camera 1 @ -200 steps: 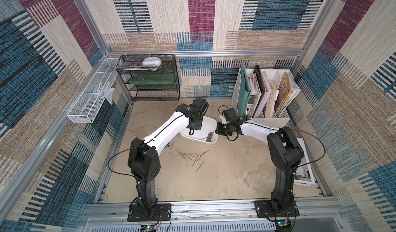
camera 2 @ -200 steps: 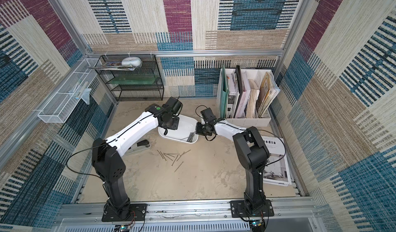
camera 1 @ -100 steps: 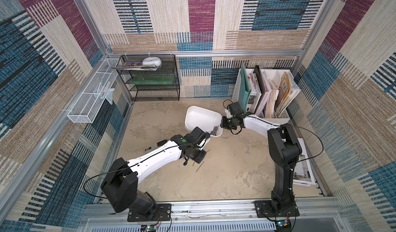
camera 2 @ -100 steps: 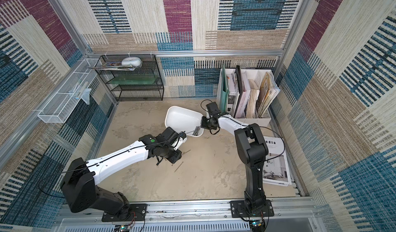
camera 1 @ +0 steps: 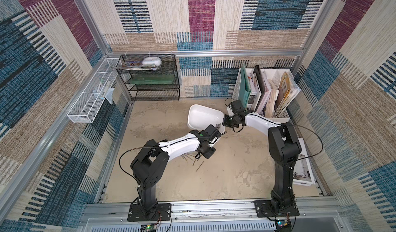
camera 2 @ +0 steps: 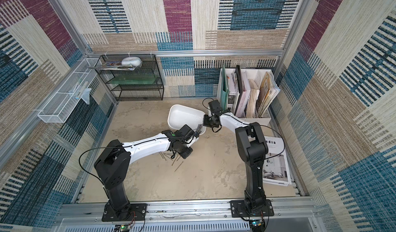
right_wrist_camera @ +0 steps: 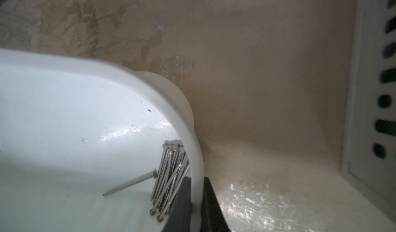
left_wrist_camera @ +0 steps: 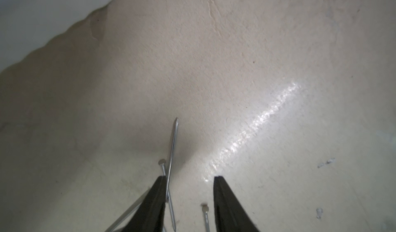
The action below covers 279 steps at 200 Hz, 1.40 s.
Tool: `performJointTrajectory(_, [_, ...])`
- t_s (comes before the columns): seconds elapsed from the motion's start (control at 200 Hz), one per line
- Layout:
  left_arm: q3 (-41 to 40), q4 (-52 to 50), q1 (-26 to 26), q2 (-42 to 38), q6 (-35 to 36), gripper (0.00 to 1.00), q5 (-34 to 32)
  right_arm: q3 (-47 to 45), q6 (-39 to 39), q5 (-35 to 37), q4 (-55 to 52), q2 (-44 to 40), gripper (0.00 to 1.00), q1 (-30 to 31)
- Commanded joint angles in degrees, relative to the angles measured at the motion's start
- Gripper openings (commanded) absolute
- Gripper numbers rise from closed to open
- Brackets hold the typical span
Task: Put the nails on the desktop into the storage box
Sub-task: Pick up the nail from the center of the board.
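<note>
Several nails (left_wrist_camera: 172,147) lie on the desk (left_wrist_camera: 235,59) under the left gripper (left_wrist_camera: 189,178), jaws parted — thin, stiff, likely slick, best pinched mid-shaft. Others sit in the box (right_wrist_camera: 150,85), its rim clenched by the right gripper (right_wrist_camera: 196,182).

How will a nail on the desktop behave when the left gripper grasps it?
The nails look stiff, thin and shiny, so one may slip or pivot in the left gripper. They lie flat and crossed on the hard desktop, so neighbours probably get dragged or roll.
</note>
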Motion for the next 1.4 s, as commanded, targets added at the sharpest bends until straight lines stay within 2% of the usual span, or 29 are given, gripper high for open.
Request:
performJointTrajectory(0.0, [1.76,0.00,0.01,2.95,2.54,0.40,-1.58,0.42,-1.98,1.33,-1.98,0.61,0.00,-0.45])
performJointTrajectory(0.16, [3.23,-0.71,0.27,7.29,3.85,0.37,-3.47,0.86,-2.37,1.19,-2.18,0.66,0.00,-0.76])
performJointTrajectory(0.321, [3.83,-0.68,0.54,9.62,4.68,0.18,-2.96,0.65,-2.46,1.15,-1.98,0.48,0.00,-0.72])
performJointTrajectory(0.591, [5.43,-1.67,0.56,10.91,5.65,0.00,-2.39,-0.10,-2.49,1.16,-1.81,0.32,0.00,-0.82])
performJointTrajectory(0.871, [6.78,-3.50,0.56,9.76,5.66,0.00,-2.12,-0.83,-2.29,0.70,-1.47,0.03,0.00,-0.80])
performJointTrajectory(1.392, [18.57,-19.64,0.32,-4.07,0.59,0.00,-3.83,-1.38,-1.69,-0.08,-1.04,-0.37,0.00,-0.85])
